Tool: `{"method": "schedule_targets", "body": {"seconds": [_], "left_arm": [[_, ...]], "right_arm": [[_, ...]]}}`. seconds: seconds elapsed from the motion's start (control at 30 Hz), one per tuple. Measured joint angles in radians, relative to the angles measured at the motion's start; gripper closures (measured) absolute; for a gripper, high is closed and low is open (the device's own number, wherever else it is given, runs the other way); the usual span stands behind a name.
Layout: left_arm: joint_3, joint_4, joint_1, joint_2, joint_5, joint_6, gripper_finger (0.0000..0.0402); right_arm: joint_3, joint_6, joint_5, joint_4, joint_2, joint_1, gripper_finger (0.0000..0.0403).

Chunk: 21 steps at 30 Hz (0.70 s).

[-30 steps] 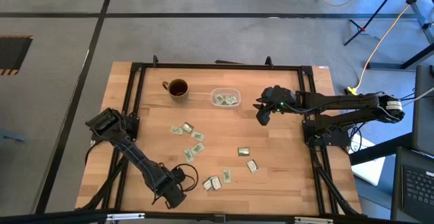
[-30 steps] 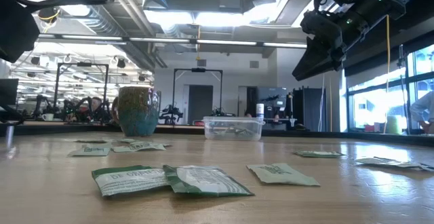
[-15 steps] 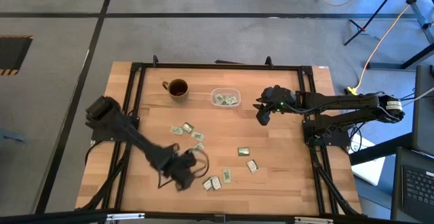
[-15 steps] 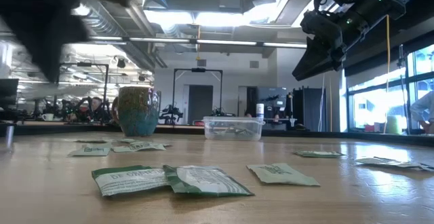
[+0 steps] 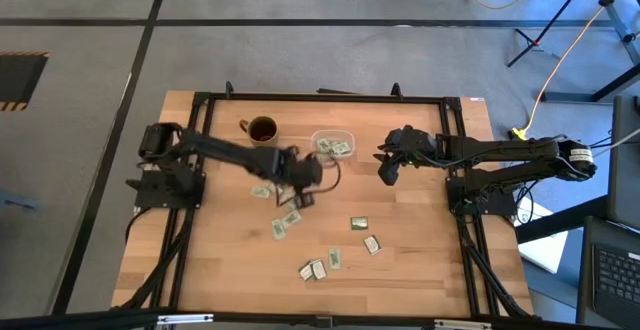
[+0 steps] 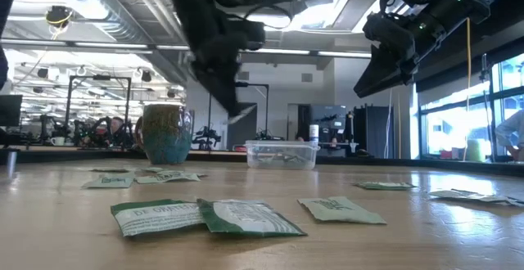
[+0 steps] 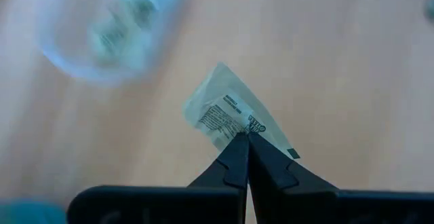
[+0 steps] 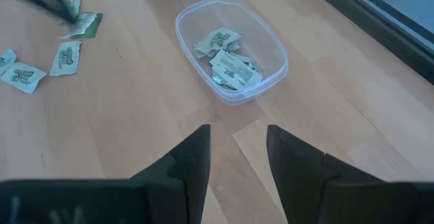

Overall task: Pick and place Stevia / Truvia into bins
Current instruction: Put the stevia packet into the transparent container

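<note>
My left gripper point(image 5: 298, 192) hangs above the table's middle, just near-left of the clear bin point(image 5: 333, 143), shut on one pale green-and-white sachet point(image 7: 230, 108). In the low view that sachet point(image 6: 240, 114) shows as a small flap under the gripper point(image 6: 221, 57). The bin point(image 8: 230, 47) holds a few sachets. Several more sachets point(image 5: 291, 217) lie flat on the wood, some near the near edge point(image 5: 313, 269). My right gripper point(image 5: 385, 173) waits open, raised, right of the bin. My left gripper pinches the sachet between its two shut fingertips point(image 7: 237, 153) at one edge point(image 7: 243, 130). The rest of the sachet juts out beyond the tips. The fingers slant down from above. The sachet is lifted clear of the table.
A round mug point(image 5: 262, 130) with dark liquid stands left of the bin, near the far edge. A black frame point(image 5: 320, 98) runs along the table's far side and both sides. Bare wood point(image 5: 420, 240) lies in the near-right part.
My left arm has swept quickly from the table's near edge toward the far side and the bin, rising as it went, and now carries a sachet above the table's middle. My right arm has kept still.
</note>
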Motion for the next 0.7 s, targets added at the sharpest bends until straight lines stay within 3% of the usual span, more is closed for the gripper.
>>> {"method": "schedule_targets", "body": {"seconds": [0.17,0.4,0.7], "left_arm": [[0.003,0.200,0.135,0.013,0.055,0.169,0.0399],[0.003,0.385,0.254,0.052,0.107,0.287,0.0399],[0.003,0.426,0.318,0.148,0.154,0.309,0.0399]], "right_arm": [[0.000,0.000,0.000,0.000,0.000,0.000,0.0256],[0.000,0.002,0.000,-0.002,0.000,0.000,0.0256],[0.000,0.001,0.000,-0.006,0.000,0.000,0.0256]]}}
